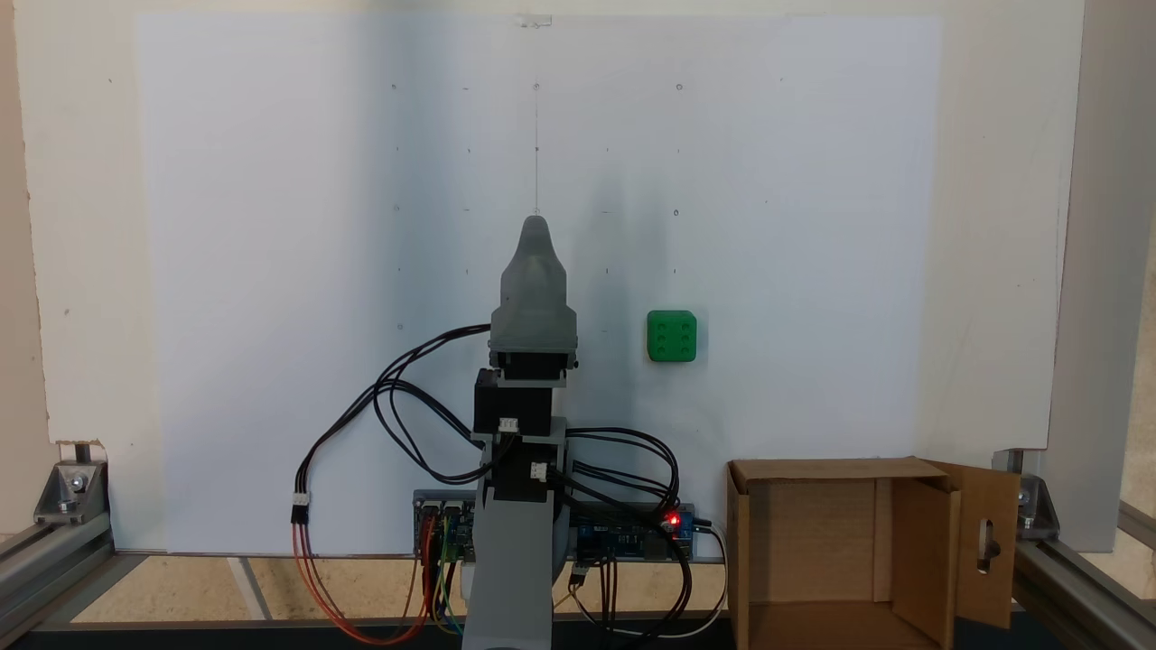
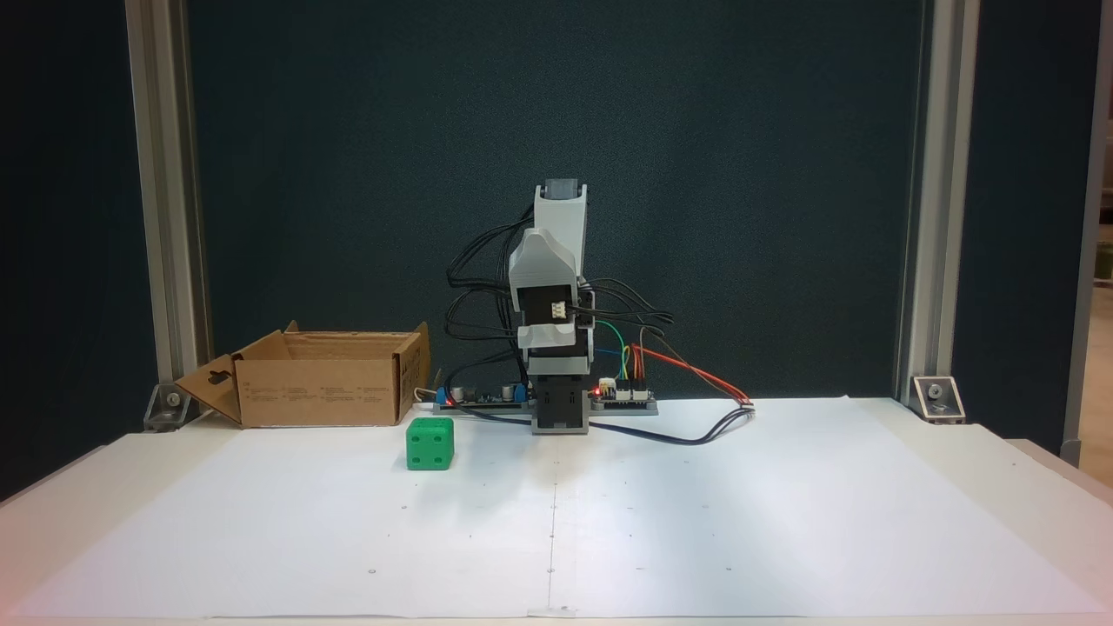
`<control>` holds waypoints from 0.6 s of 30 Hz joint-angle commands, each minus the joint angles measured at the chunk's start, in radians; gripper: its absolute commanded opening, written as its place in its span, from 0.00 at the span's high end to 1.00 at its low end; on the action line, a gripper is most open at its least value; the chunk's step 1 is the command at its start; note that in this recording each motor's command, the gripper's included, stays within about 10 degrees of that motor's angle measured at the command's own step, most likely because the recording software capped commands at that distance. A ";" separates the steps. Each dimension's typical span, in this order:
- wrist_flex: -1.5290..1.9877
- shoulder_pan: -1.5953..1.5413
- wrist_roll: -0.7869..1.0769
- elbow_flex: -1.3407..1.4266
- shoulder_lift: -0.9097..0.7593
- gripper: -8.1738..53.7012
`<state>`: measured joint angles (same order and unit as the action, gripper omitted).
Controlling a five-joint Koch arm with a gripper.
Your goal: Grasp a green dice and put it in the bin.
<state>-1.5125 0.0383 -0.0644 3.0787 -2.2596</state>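
Note:
The green dice (image 1: 671, 336) (image 2: 429, 443) rests on the white sheet, to the right of the arm in a fixed view from above and to its left in the front view. The bin (image 1: 822, 469) (image 2: 322, 391), an open brown cardboard box, stands beside the arm's base, with its slotted flap (image 1: 989, 533) (image 2: 213, 382) folded outward. The arm is folded up over its base. My gripper (image 1: 536, 226) (image 2: 543, 261) is held above the sheet, well clear of the dice and touching nothing. It reads as one tapered grey shape, so its jaws cannot be told apart.
Controller boards (image 1: 632, 533) (image 2: 622, 396) and looping cables (image 1: 397, 406) (image 2: 696, 430) sit around the base. Aluminium frame posts (image 2: 165, 217) (image 2: 922, 217) stand at the table's corners, with brackets (image 1: 72, 487) at their feet. The white sheet (image 1: 271, 271) covers most of the table.

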 commanded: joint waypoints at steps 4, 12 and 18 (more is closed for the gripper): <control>0.155 0.232 -0.012 0.048 -0.104 0.14; 0.155 0.232 -0.012 0.048 -0.104 0.14; 0.153 0.232 -0.012 0.048 -0.104 0.14</control>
<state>-1.3438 0.2684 -0.0644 3.0787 -2.2596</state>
